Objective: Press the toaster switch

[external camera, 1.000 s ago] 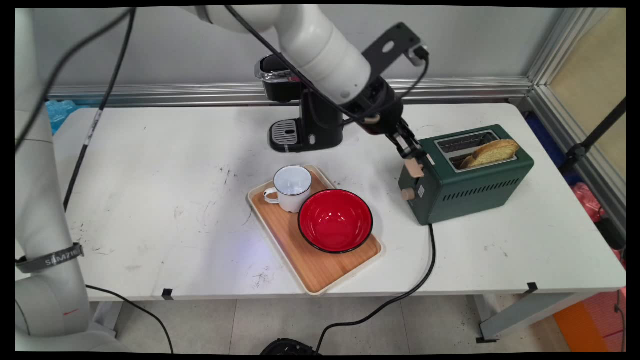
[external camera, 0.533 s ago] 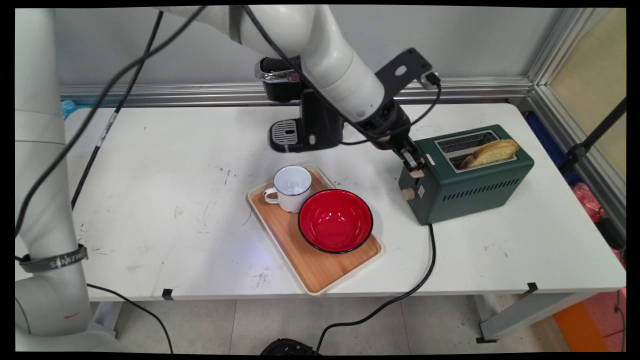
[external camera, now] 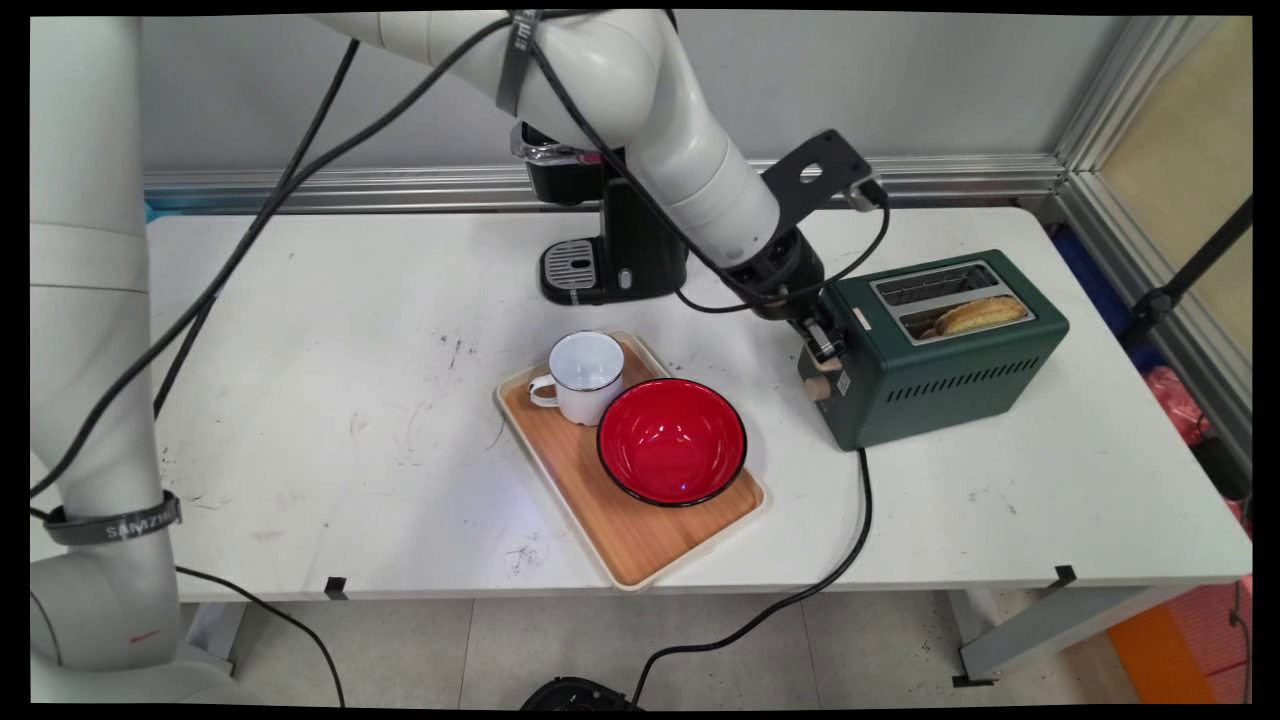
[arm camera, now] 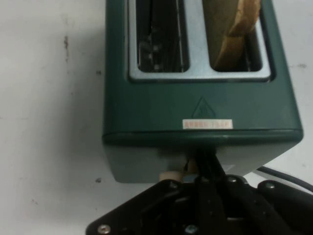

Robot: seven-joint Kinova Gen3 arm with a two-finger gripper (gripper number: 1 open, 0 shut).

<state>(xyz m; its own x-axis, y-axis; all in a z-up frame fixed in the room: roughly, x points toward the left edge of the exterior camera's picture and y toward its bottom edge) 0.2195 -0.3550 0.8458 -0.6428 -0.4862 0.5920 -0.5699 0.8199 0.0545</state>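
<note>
- Gripper (external camera: 824,345) sits against the toaster's (external camera: 940,370) control end, lower than a second ago, on top of the pale lever that was plainly visible at its tip then.
- Fingers appear closed together, pressing on the lever rather than gripping round it; the hand view shows them meeting in one black stem against the toaster (arm camera: 200,103) end.
- Bread slice (external camera: 978,314) in the toaster's nearer slot has sunk: it stood well proud of the top, and now only its crust shows above the slot.
- Judgement: the lever has been pushed down and the carriage has dropped with it.
- Lever itself is mostly hidden by the fingers in both views; whether it has latched cannot be told.
- Round knob (external camera: 817,388) below the gripper is untouched.
- Left of the toaster, the wooden tray (external camera: 640,545) carries a white mug (external camera: 583,375) and a red bowl (external camera: 672,441), touching.
- Behind the toaster's left, the arm partly covers a black coffee machine (external camera: 600,265).
</note>
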